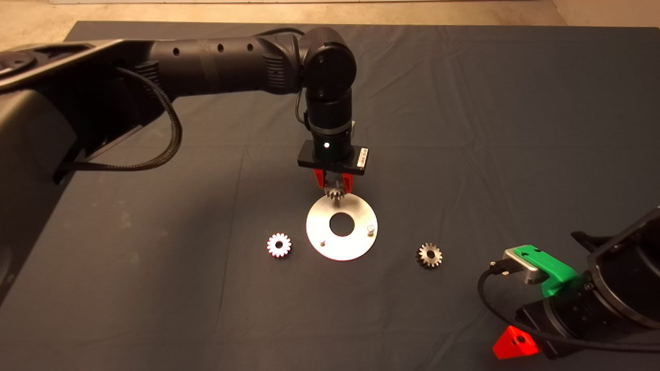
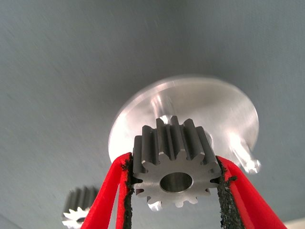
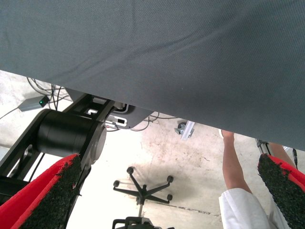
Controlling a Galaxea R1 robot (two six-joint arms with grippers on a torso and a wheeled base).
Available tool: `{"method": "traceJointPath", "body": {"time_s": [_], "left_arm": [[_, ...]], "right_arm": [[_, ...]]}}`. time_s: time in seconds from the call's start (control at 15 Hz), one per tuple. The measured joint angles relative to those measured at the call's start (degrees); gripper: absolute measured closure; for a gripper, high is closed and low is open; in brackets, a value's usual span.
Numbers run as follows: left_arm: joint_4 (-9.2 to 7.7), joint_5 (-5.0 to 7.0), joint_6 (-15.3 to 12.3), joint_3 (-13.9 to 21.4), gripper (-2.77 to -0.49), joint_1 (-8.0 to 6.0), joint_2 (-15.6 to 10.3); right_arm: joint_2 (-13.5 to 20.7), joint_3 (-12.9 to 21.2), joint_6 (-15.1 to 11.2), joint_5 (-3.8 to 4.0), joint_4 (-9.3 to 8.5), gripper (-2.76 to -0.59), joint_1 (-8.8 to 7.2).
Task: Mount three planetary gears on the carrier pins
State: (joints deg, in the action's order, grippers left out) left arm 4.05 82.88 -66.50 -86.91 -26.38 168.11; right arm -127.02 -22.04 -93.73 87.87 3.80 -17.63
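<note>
My left gripper (image 1: 334, 186) is shut on one planetary gear (image 1: 335, 195) and holds it just over the far rim of the pale metal disc (image 1: 356, 242). In the left wrist view the gear (image 2: 175, 164) sits clamped between the black pads (image 2: 127, 191) with its bore facing the camera and the disc (image 2: 200, 107) behind it. Two carrier pins (image 1: 321, 242) (image 1: 369, 228) stand bare; the third is hidden under the held gear. Two more gears lie flat on the mat, one left of the disc (image 1: 279, 245), one right of it (image 1: 429, 255). My right gripper (image 1: 515, 344) is parked at the lower right, open.
The right wrist view looks past the mat's edge (image 3: 157, 57) at the floor, with a person's leg (image 3: 233, 162), an office chair base (image 3: 143, 188) and the robot's base (image 3: 71, 133). The left arm (image 1: 216, 62) spans the far left of the mat.
</note>
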Motion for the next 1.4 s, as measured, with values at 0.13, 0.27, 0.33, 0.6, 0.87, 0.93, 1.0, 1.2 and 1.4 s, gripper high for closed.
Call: {"method": "traceJointPath", "body": {"time_s": [0.13, 0.27, 0.33, 0.6, 0.87, 0.93, 1.0, 1.2, 1.4], "left_arm": [[1.51, 0.0, 0.02, 0.0, -0.93, 0.0, 0.02], [2.04, 0.02, 0.1, 0.0, -0.93, 0.0, 0.0], [2.04, 0.02, 0.1, 0.12, -0.93, 0.0, 0.0], [2.04, 0.7, 0.11, 0.17, -0.93, 0.0, 0.02], [2.03, 1.35, 0.27, 0.41, -0.93, 0.01, 0.0], [2.01, 1.35, 0.27, 0.41, -0.93, 0.01, 0.02], [2.01, 1.35, 0.27, 0.41, -0.93, 0.01, 0.02], [2.04, 1.34, 0.32, 0.41, -0.93, 0.01, 0.0], [2.07, 1.34, 0.31, 0.97, -0.93, 0.01, -0.02]], "right_arm": [[0.0, 0.0, 0.0, 0.0, 0.0, -2.76, 0.0], [-0.02, 0.0, 0.0, 0.0, 0.0, -2.76, 0.0], [-0.02, 0.0, 0.0, 0.0, 0.0, -2.76, 0.0], [-0.02, 0.0, 0.0, 0.0, 0.0, -2.76, -0.01], [-0.02, 0.0, 0.0, 0.0, 0.0, -2.76, 0.0], [-0.02, 0.0, 0.0, 0.0, 0.0, -2.76, 0.0], [-0.02, 0.0, 0.0, 0.0, 0.0, -2.76, 0.0], [-0.02, 0.0, 0.0, 0.0, 0.0, -2.76, 0.0], [-0.02, 0.0, 0.0, 0.0, 0.0, -2.76, 0.0]]}}
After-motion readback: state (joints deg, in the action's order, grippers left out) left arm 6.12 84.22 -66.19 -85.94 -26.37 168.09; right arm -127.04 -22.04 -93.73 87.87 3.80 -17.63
